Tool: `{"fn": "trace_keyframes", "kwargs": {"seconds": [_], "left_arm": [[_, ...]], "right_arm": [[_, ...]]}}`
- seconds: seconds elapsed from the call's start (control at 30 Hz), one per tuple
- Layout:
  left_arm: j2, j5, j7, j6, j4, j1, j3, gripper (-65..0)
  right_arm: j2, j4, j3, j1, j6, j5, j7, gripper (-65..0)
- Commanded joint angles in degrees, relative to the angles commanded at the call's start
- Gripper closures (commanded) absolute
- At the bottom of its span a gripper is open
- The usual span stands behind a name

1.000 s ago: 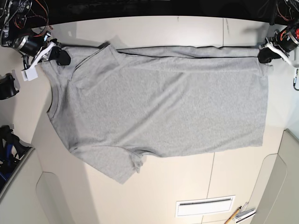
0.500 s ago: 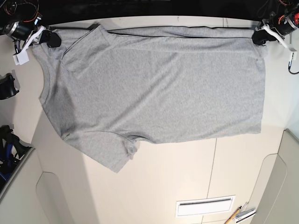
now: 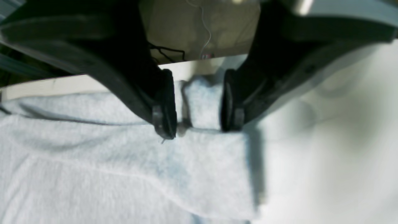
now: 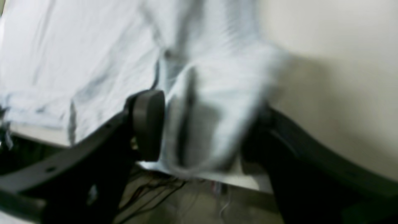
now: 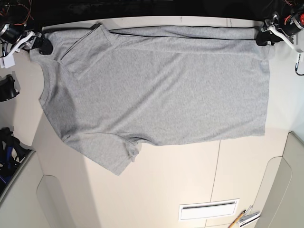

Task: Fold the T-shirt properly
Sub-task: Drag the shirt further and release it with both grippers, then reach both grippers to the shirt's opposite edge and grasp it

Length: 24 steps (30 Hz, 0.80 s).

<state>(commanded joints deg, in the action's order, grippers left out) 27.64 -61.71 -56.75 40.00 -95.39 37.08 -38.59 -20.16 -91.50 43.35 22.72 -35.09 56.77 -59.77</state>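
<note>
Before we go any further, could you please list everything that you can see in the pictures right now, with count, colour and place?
T-shirt: one, grey, spread partly folded across the table, between the two grippers
Table: one, pale cream, under the T-shirt
White rectangular item: one, white, near the base view's bottom edge
Pencil-like items: at least one, orange-yellow, right of the white rectangular item
Cables: several, black and pale, beyond the table's edge
Left gripper: one, black fingers, at the T-shirt's upper right corner in the base view
Right gripper: one, black fingers, at its upper left corner
</note>
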Motion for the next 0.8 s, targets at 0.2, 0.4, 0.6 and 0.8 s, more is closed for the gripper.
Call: {"fn": "trace_keyframes", "kwargs": {"seconds": [0.2, 0.4, 0.6, 0.8], "left_arm": [[0.52, -4.98, -0.07, 0.00, -0.17, -2.23, -11.47, -27.1], [2.91, -3.26, 0.09, 0.00, -0.17, -5.55, -11.58, -33.3], [5.03, 5.03, 6.51, 0.00, 0.31, -12.22, -7.87, -38.7], [8.24, 13.49, 11.28, 0.00, 11.91, -25.24, 3.13, -42.3]], "right_arm": [[-1.86, 0.00, 5.55, -6.71, 0.24, -0.79, 3.48, -36.9], [-2.40, 0.61, 3.85, -17.75, 0.85, -8.61, 7.61, -36.9], [-2.99, 11.78, -8.20, -31.39, 1.95, -18.38, 16.65, -36.9], [-2.86, 30.99, -16.26, -46.21, 1.95, -26.14, 23.10, -36.9]]}}
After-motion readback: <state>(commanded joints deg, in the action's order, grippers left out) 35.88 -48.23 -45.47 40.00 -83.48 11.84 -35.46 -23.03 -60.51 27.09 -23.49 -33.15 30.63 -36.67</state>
